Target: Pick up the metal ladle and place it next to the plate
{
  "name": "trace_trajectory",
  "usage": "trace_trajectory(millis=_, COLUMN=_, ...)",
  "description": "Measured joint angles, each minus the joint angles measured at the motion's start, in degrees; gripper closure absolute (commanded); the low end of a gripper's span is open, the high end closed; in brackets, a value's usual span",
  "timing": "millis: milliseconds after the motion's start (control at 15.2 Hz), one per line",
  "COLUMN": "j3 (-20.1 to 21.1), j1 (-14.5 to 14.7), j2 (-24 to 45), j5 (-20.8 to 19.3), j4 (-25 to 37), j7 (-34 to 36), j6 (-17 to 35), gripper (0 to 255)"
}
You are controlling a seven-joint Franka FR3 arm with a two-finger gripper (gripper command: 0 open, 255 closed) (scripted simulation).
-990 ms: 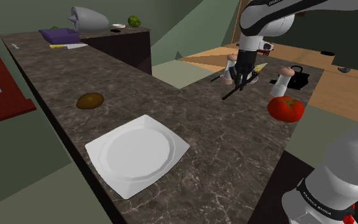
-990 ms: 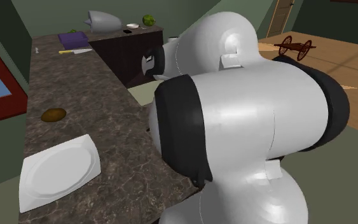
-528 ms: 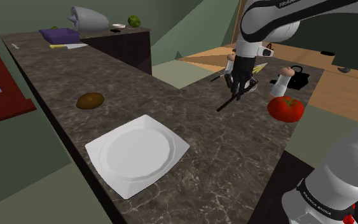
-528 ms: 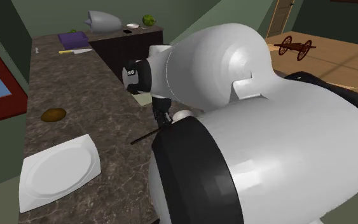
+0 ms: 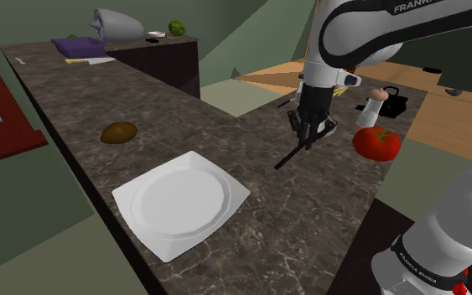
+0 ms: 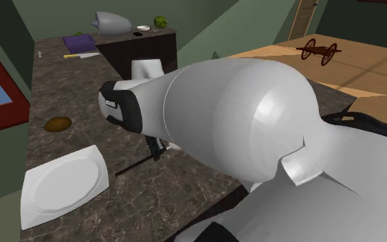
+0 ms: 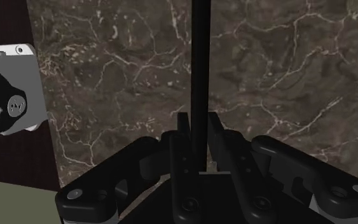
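Note:
My gripper [image 5: 308, 141] is shut on the ladle's thin dark handle [image 5: 289, 157]. It carries the ladle above the dark marble counter, to the right of the white square plate [image 5: 181, 203] in the shoulder view. The handle slants down towards the plate, its tip a short way from the plate's corner. The pale bowl end [image 5: 329, 129] sits behind the hand. In the wrist view the fingers [image 7: 182, 135] clasp the black handle [image 7: 199, 63], which runs straight ahead over the counter. From the second exterior view the handle [image 6: 133, 165] points at the plate [image 6: 61, 182], and the arm hides part of the hand.
A red tomato [image 5: 376, 143] and a white shaker [image 5: 371, 107] stand near the counter's right edge behind the hand. A brown lump [image 5: 119, 132] lies beyond the plate. Purple and yellow items [image 5: 79, 49] sit at the counter's far end. The counter drops off just to the left of the plate.
The gripper has carried the ladle down and to the shoulder view's left, closer to the plate. The grip has stayed shut.

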Motion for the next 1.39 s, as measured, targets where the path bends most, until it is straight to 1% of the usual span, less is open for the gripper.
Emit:
trace_trajectory(millis=396, j3=5.75, j1=4.90, j2=-4.99, j5=5.19, j4=-2.38, j7=7.47, j6=-1.29, gripper=255)
trace_trajectory(millis=858, j3=13.44, j1=10.51, j2=-7.23, j5=11.43, j4=-2.57, j7=16.92, j6=-1.20, gripper=255)
trace_trajectory(millis=990, j3=15.87, j1=12.01, j2=-7.34, j5=13.20, j4=-2.31, j7=19.73, j6=-0.79, gripper=255)
trace_trajectory(millis=1122, j3=18.40, j1=13.11, j2=-6.58, j5=14.58, j4=-0.75, j7=22.79, j6=-0.71, gripper=255)
trace_trajectory(millis=1386, j3=23.88, j1=14.75, j2=-4.13, j5=17.06, j4=1.90, j7=28.59, j6=1.04, gripper=255)
